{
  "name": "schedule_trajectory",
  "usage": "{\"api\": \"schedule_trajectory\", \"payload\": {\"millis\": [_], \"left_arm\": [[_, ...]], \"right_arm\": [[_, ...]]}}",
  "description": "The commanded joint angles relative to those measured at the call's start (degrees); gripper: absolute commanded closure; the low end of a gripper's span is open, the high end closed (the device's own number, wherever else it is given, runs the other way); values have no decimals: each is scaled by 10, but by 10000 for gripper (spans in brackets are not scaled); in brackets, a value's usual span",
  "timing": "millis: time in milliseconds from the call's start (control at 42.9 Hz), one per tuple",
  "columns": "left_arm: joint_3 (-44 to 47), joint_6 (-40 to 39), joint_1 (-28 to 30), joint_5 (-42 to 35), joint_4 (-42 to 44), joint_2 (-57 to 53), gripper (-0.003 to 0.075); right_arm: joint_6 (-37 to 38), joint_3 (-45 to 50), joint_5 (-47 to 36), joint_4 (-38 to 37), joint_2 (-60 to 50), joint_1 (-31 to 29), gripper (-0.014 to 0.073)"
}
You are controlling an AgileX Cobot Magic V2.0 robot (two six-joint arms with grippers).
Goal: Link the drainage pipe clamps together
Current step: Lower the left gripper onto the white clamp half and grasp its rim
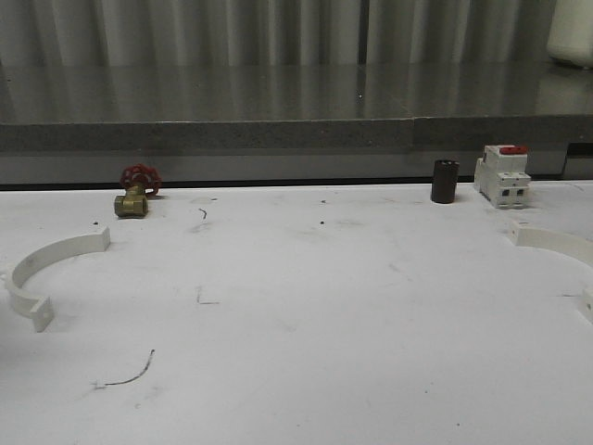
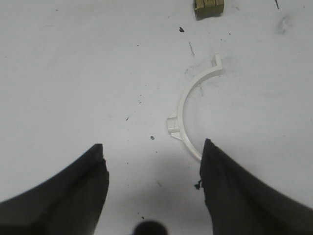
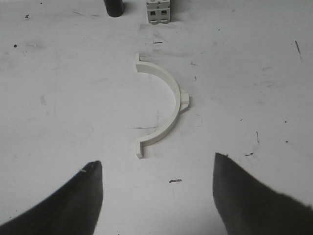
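Both my grippers gape wide, empty. Left gripper [image 2: 152, 161] hovers by left clamp [image 2: 188, 110], arc running away, one end behind a finger. Right gripper [image 3: 157, 178] faces right clamp [image 3: 164, 105], just ahead. Clamps well apart on table [image 1: 306, 306].

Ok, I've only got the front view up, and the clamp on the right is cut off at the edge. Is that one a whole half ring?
Observer: Yes. The right wrist view has the right clamp whole: a half ring lying flat, with a tab at each end.
Operator: And what are the grippers doing?
Observer: The right gripper is open above the table, short of that clamp and not touching it.
Operator: The left one?
Observer: The left gripper is open too, and it hides the near end of the left clamp.
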Motion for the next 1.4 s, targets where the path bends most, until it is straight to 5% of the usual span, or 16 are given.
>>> {"api": "schedule_trajectory", "payload": {"millis": [0,722,1375], "left_arm": [[-45,2,-20,-18,10,26,311],[-187,2,-49,19,45,274,311],[-209,32,-39,43,5,329,314]], "right_arm": [[-5,-18,-36,-5,-1,-1,83],[-5,-18,-36,-5,-1,-1,83],[-5,-18,-36,-5,-1,-1,83]]}}
